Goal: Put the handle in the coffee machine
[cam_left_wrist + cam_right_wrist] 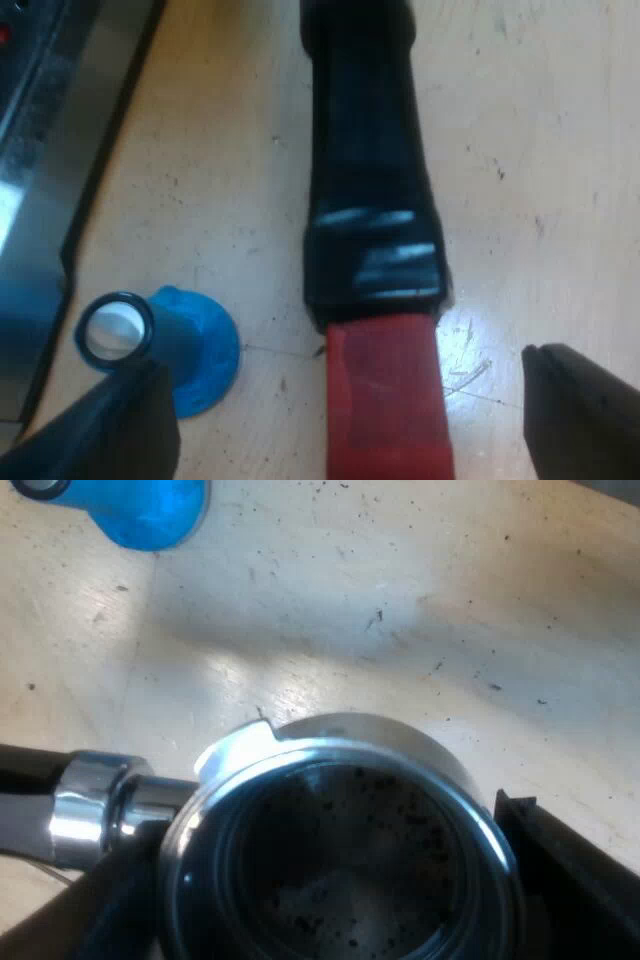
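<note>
The metal holder [330, 770] lies just over the pale wooden tabletop, its round basket open upward with dark coffee specks inside. My right gripper [320, 840] has a black finger against each side of the basket rim and looks shut on it. The holder's dark handle [365, 150] ends in red [385, 400]. It runs between the fingers of my left gripper [345, 362], which is open with a clear gap to each side of the red end. The chrome neck [95, 810] joins basket and handle.
A blue tamper [190, 350] with a black-ringed pale top stands on the table close beside my left gripper's finger; the tamper [150, 510] is also beyond the holder's basket. The espresso machine's metal base [40, 180] runs along the table edge near the tamper.
</note>
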